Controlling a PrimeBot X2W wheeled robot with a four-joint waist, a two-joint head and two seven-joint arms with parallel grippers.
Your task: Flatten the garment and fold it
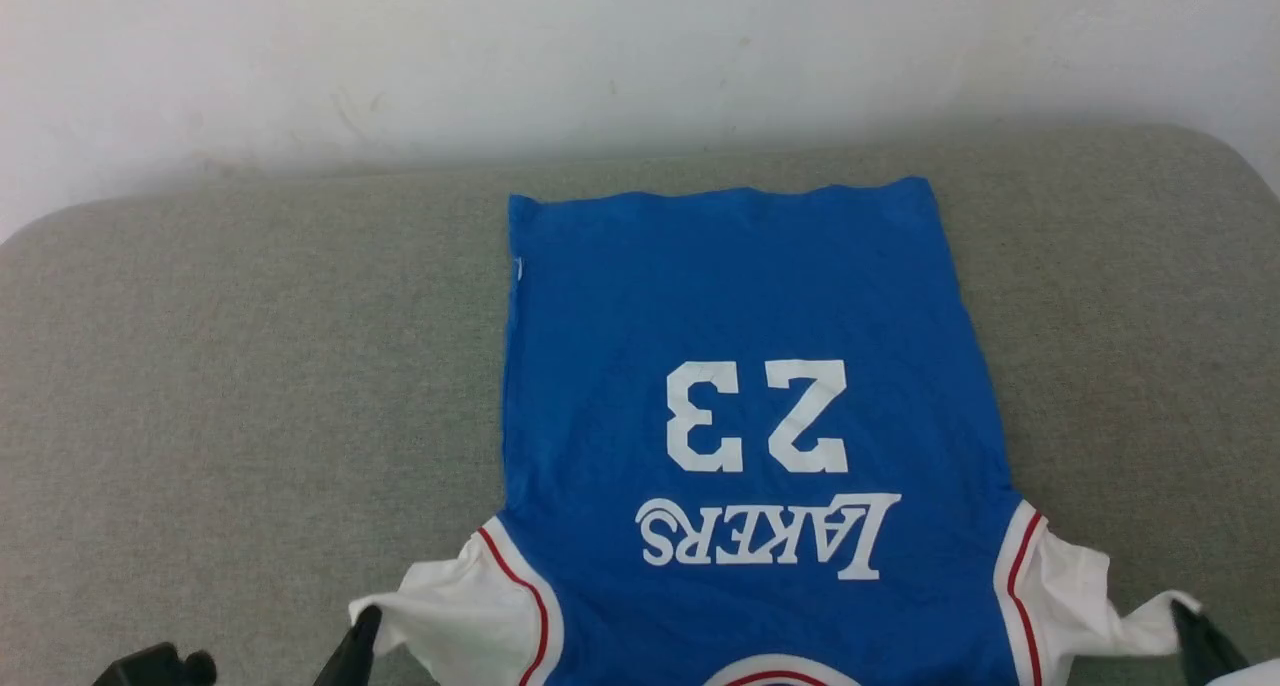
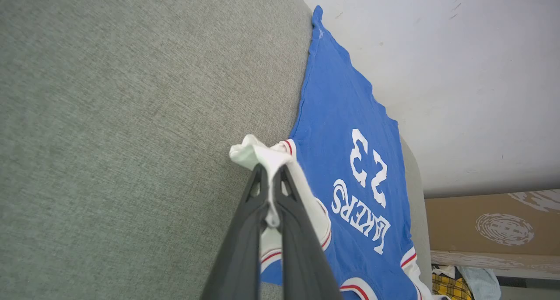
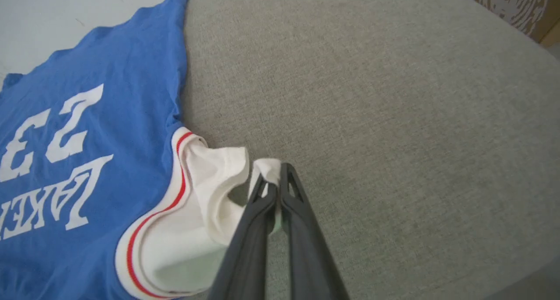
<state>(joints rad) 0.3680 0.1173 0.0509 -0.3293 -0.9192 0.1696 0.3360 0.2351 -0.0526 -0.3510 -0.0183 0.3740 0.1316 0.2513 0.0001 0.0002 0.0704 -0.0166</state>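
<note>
Head view: I see the jersey T-shirt (image 1: pixel 750 296) lying flat on the grey fabric counter (image 1: pixel 250 366), lettering up. Its hem is on the side far from both claws and its collar end is nearest them. The left claw (image 2: pixel 271 173) has its fingers pressed together, pinching the bunched tip of the white sleeve (image 2: pixel 256 153) on that side. The right claw (image 3: pixel 272 179) is likewise closed, pinching the other sleeve tip (image 3: pixel 267 166). The blue body lies between the two claws.
</note>
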